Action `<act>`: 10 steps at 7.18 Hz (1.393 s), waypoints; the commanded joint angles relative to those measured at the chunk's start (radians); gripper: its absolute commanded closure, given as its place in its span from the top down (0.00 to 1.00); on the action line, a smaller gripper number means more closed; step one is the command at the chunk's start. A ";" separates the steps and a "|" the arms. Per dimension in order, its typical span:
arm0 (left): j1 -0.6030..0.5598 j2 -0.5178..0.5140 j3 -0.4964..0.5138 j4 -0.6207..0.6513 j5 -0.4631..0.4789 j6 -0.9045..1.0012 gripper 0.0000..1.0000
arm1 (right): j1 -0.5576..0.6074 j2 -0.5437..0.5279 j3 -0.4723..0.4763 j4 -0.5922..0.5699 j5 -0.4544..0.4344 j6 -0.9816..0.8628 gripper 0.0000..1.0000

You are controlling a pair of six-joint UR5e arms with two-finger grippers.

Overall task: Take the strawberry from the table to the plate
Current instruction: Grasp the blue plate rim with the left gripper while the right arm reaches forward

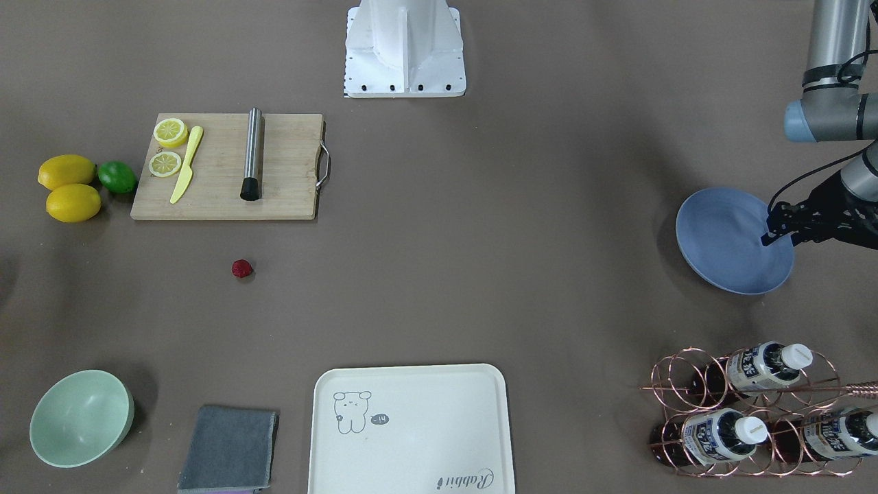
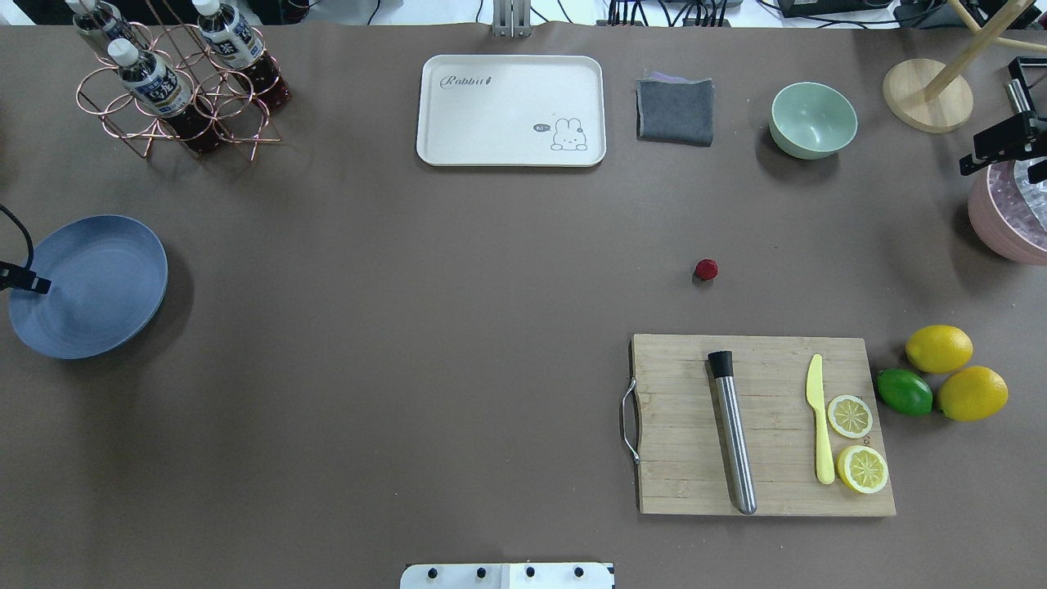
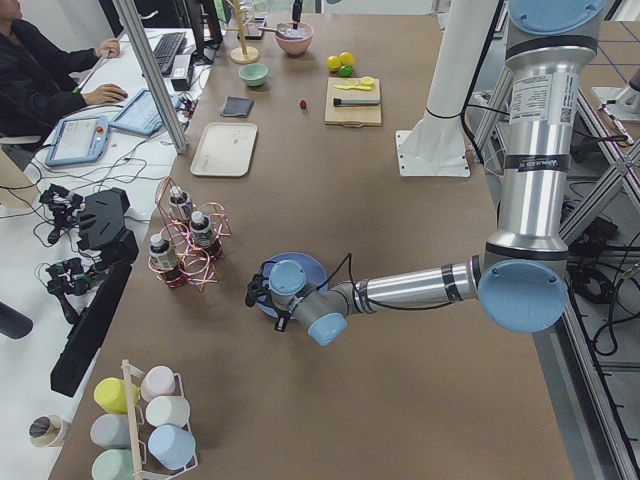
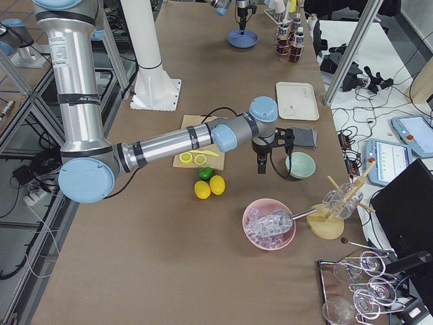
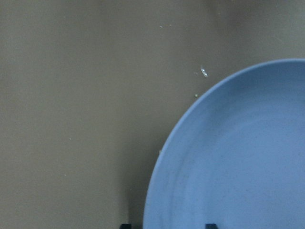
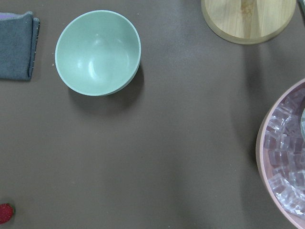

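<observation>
The strawberry [image 1: 241,268], small and dark red, lies alone on the brown table [image 1: 480,274], a little in front of the cutting board; it also shows as the strawberry [image 2: 706,269] and at the lower left corner as the strawberry [image 6: 5,213]. The blue plate [image 1: 727,240] sits far off at the table's other end. My left gripper [image 1: 778,232] hangs over the plate's rim [image 5: 162,162], open, its tips straddling the rim with nothing held. My right gripper [image 2: 1002,146] hovers high near the mint bowl [image 6: 97,52]; its fingers show clearly.
A wooden cutting board [image 2: 761,425] carries a steel muddler, a yellow knife and lemon slices, with lemons [image 2: 939,348] and a lime beside it. A cream tray [image 2: 511,110], grey cloth [image 2: 675,110], bottle rack [image 2: 176,86] and pink ice bowl [image 2: 1010,217] line the edges.
</observation>
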 commanded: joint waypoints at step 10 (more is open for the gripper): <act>0.226 -0.384 -0.179 0.119 -0.080 -0.728 0.00 | -0.223 0.161 -0.008 0.002 -0.109 0.225 1.00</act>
